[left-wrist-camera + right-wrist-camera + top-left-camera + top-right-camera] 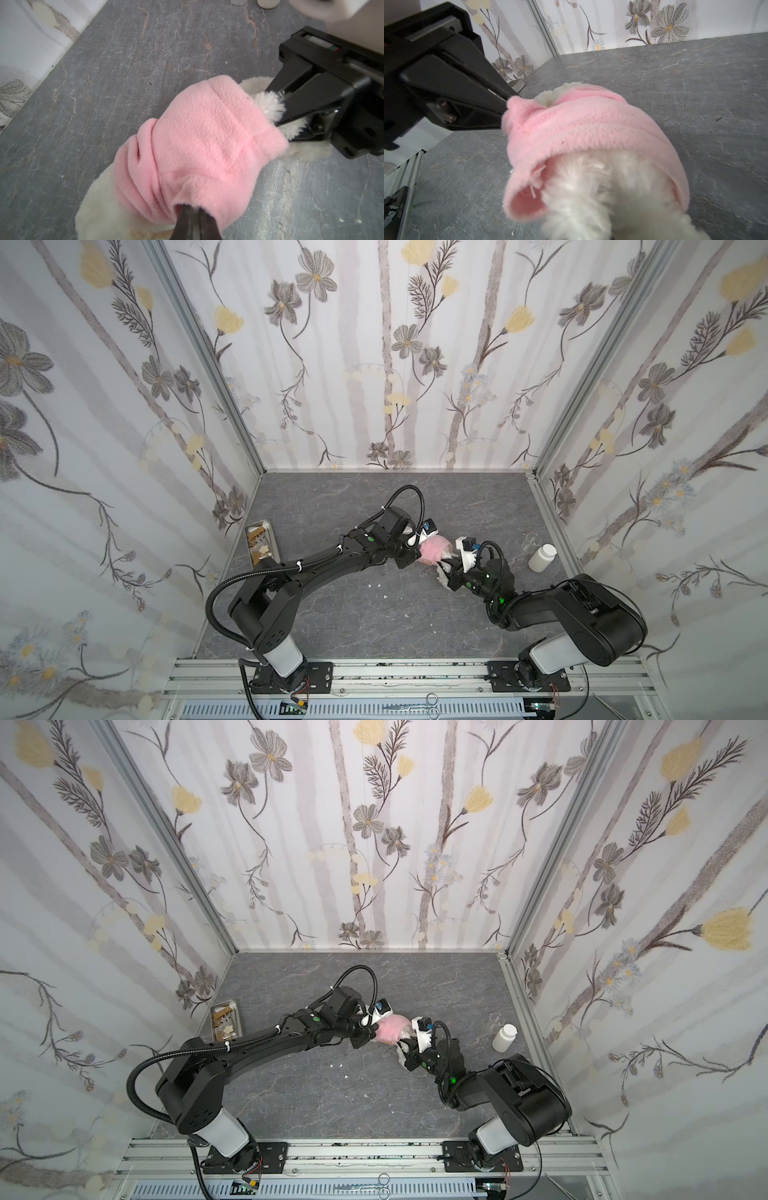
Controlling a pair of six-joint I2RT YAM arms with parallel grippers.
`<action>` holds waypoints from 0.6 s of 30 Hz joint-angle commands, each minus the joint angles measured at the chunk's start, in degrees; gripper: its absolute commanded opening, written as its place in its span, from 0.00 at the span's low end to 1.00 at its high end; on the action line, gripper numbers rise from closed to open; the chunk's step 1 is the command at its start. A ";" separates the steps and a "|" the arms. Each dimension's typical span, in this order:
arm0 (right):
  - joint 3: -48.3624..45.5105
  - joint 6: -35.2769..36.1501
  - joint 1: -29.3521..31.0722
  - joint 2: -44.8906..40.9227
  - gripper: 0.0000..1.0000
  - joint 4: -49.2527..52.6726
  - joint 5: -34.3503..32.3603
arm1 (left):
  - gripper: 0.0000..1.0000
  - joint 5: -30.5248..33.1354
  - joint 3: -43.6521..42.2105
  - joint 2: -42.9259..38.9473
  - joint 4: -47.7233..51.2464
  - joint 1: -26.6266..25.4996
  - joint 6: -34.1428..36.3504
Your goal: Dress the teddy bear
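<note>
The teddy bear (443, 573) (401, 1053) lies mid-table with a pink hoodie (433, 552) (390, 1032) bunched round its body. White fur (99, 209) shows at both ends of the hoodie (207, 135). My left gripper (191, 208) (419, 558) is shut on a pinch of the hoodie's edge. My right gripper (277, 109) (451, 567) is shut on the bear's white fur at the opposite end. In the right wrist view the bear's fur (591, 187) covers my own jaws, and the left gripper (508, 104) pinches the hoodie (591, 128).
A white bottle (542, 558) and a clear glass beaker (532, 541) stand right of the bear. A metal tray (272, 545) with brown pieces sits by the left wall. Scissors (415, 708) lie on the front rail. Flowered walls enclose three sides.
</note>
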State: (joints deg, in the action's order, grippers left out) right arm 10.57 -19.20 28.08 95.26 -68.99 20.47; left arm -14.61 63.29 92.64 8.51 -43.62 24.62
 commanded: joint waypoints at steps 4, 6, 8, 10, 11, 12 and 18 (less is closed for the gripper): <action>-1.34 -3.74 -0.15 -1.48 0.00 -2.28 0.17 | 0.00 4.68 -5.12 -3.72 -9.07 1.02 -5.29; -1.42 -4.50 -0.13 -1.70 0.00 -2.28 0.35 | 0.00 7.64 -6.67 -4.20 -11.16 1.17 -6.60; -1.67 -5.35 -0.13 -1.66 0.00 -2.75 0.71 | 0.00 9.57 -8.01 -4.23 -12.85 1.59 -8.28; -1.91 -5.83 -0.13 -1.55 0.00 -3.16 0.89 | 0.00 11.12 -8.59 -3.94 -13.70 1.90 -9.91; -1.93 -6.10 -0.13 -1.48 0.00 -3.12 0.93 | 0.00 11.74 -8.81 -3.80 -14.06 1.94 -10.73; -1.95 -6.19 -0.13 -1.40 0.00 -3.17 1.06 | 0.00 12.18 -9.09 -3.81 -14.29 2.13 -11.50; -2.58 -6.73 -0.13 -1.75 0.00 -3.34 0.23 | 0.00 16.14 -9.94 -3.76 -15.02 3.52 -14.76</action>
State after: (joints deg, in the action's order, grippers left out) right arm 8.14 -24.60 28.05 93.69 -70.04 22.15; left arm -5.21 53.63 88.86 -4.47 -40.53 12.67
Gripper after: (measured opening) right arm 0.087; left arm 0.051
